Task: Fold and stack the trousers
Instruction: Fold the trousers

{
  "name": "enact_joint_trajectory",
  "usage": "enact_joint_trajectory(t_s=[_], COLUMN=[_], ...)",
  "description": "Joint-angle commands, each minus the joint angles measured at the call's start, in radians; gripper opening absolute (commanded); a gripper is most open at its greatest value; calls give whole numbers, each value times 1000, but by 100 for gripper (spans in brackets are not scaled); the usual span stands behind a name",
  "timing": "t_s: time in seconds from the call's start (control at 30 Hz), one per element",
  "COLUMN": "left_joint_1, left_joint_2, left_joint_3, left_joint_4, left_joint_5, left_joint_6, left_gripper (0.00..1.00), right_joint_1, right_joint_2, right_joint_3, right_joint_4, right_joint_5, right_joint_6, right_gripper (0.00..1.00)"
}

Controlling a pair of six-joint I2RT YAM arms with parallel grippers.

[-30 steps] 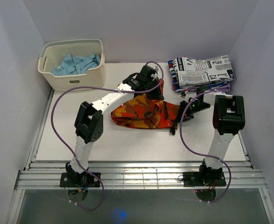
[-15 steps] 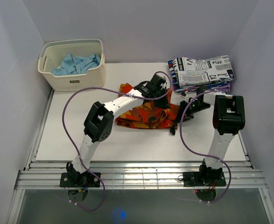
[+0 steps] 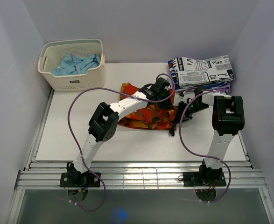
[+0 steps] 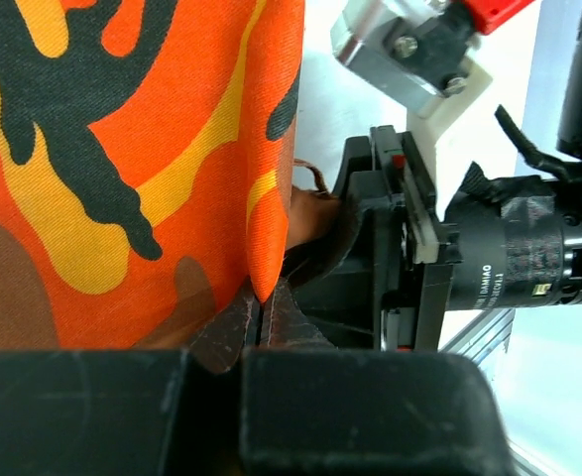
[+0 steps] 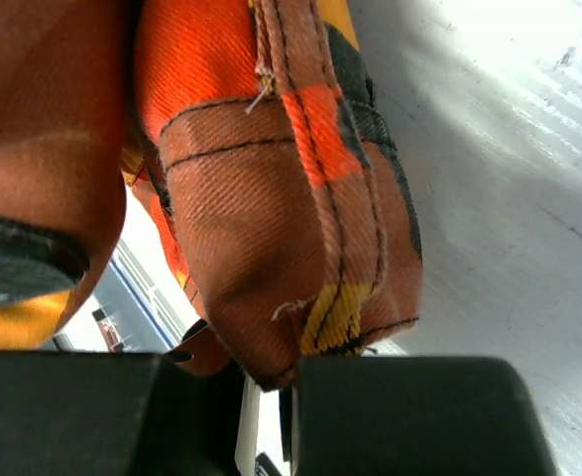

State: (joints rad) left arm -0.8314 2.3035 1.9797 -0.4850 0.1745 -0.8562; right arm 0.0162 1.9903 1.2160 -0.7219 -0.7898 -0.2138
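Note:
The orange camouflage trousers (image 3: 144, 114) lie partly folded in the middle of the white table. My left gripper (image 3: 167, 99) is shut on a fold of the trousers (image 4: 132, 149) and holds it over their right end, close to the right gripper. My right gripper (image 3: 179, 113) is shut on the trousers' hem (image 5: 291, 198) at their right edge. A stack of folded trousers with a black-and-white print on top (image 3: 202, 71) sits at the back right.
A cream basket (image 3: 73, 81) with blue cloth (image 3: 76, 63) stands at the back left. The right gripper's black jaw is right beside the left gripper. Walls close in both sides.
My left gripper has carried the trousers' fold from the back middle rightwards to the right gripper. The trousers now lie narrower and doubled over. The right arm has not moved.

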Motion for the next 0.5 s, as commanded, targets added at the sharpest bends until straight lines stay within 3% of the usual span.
enact_joint_trajectory(t_s=[0.0,0.37,0.47], left_joint_1=[-29,-41,-41], left_joint_2=[-24,-38,-33], left_joint_3=[36,-100,-113], left_joint_4=[71,105,109], left_joint_5=[7,-1,2], left_joint_6=[-23,-53,-63], left_gripper=[0,0,9], right_joint_1=[13,14,13], right_joint_2=[-39,-42,-44], right_joint_3=[-7,-1,10], right_joint_4=[-1,-1,-8], right_joint_5=[-45,-29,-29], right_joint_6=[-4,2,5], right_gripper=[8,8,8])
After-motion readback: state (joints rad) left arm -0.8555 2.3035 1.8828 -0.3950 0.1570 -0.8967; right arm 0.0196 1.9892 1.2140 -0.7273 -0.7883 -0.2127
